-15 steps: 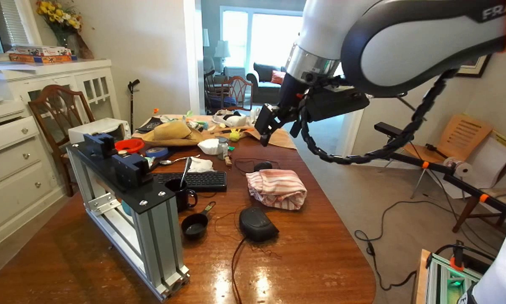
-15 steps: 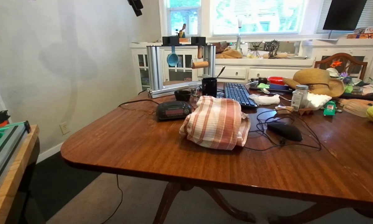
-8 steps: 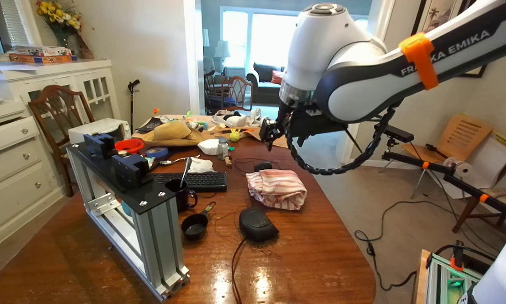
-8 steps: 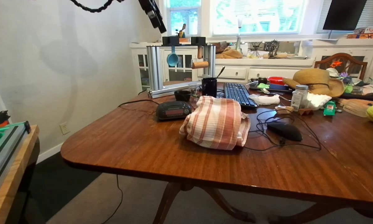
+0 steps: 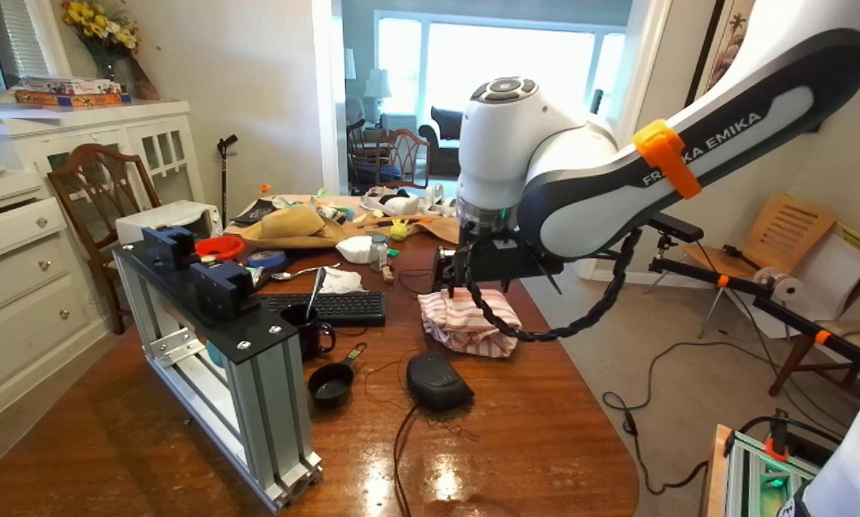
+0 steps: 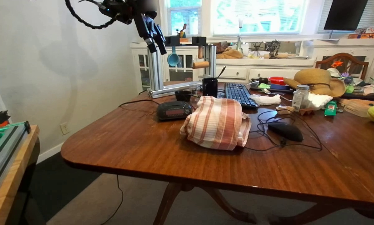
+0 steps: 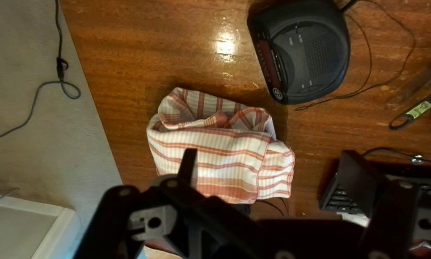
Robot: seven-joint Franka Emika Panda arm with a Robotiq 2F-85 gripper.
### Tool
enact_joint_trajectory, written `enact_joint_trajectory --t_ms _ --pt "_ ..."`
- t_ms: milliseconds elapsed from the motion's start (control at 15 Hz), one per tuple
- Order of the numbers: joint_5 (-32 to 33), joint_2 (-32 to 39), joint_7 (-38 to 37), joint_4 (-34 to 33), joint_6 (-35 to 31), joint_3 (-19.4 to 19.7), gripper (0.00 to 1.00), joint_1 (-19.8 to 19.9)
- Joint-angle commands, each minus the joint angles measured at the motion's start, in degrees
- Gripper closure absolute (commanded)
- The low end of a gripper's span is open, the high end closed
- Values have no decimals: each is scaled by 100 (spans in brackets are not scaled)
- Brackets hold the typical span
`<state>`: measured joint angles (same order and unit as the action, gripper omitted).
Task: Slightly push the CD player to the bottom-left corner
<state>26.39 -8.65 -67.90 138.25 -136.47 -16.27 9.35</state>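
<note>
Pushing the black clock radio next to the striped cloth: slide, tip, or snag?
The clock radio will likely slide rather than tip, being low and broad. The glossy table looks fairly slick, so a light push may suffice. Its cord might drag or turn it slightly.

We find the window (image 5: 516, 54) blown out white in an exterior view, glare spotting the table (image 5: 530, 431), soft shadows on the wall (image 6: 65, 72), and, in the wrist view, the hand (image 7: 273, 169) dark and blurred.
</note>
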Motion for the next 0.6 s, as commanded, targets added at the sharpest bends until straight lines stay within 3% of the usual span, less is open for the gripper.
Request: enact_joint_trajectory --t_ms 0,333,467,533 --pt "57 104 -161 -19 10 382 0 -415" --pt "42 284 -353 -72 -15 468 0 -552" --pt "-581 200 320 -10 249 571 0 -653" --pt "-811 383 606 -96 207 673 25 -705"
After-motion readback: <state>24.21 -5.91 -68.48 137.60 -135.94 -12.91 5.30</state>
